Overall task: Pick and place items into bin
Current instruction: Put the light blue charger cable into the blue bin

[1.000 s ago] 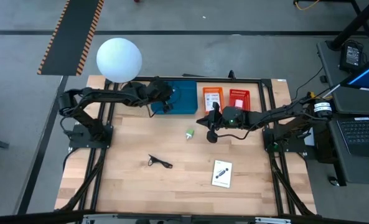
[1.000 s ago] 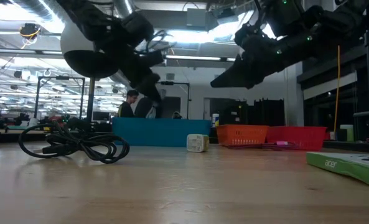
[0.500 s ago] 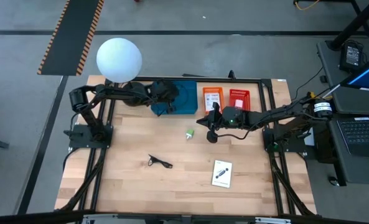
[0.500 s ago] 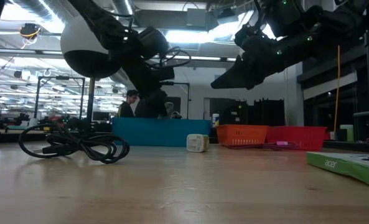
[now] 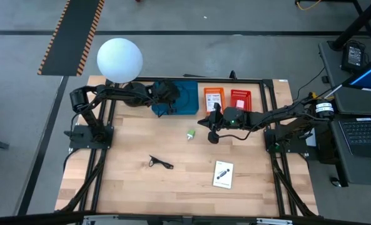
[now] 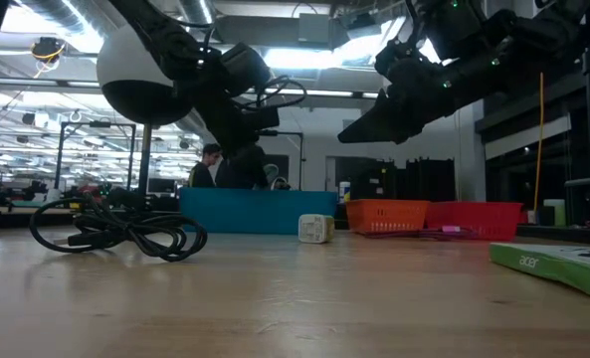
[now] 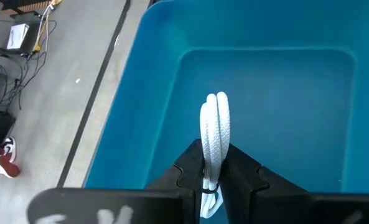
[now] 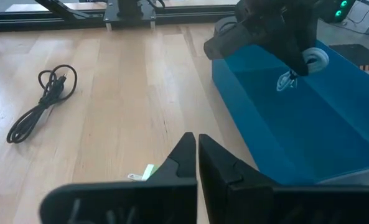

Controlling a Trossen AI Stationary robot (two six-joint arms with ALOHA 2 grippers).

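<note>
The looped white braided cord [image 7: 214,140] has its lower end showing between the dark fingers [image 7: 185,176]. The small pale-green lump [image 8: 145,172] sits half behind the right gripper [image 8: 196,163]. Print on the white rectangular card [image 5: 223,174] is too small to read.

Light wood table [image 5: 129,187], dark frame round the edges. Blue bin [image 5: 184,100] at 12 o'clock; orange basket [image 5: 214,99] and red basket [image 5: 240,98] just beside it toward 1. Green lump [image 5: 190,134] near centre. Black cable piece [image 5: 159,162] at 7. White printed card [image 5: 223,174] at 5.
</note>
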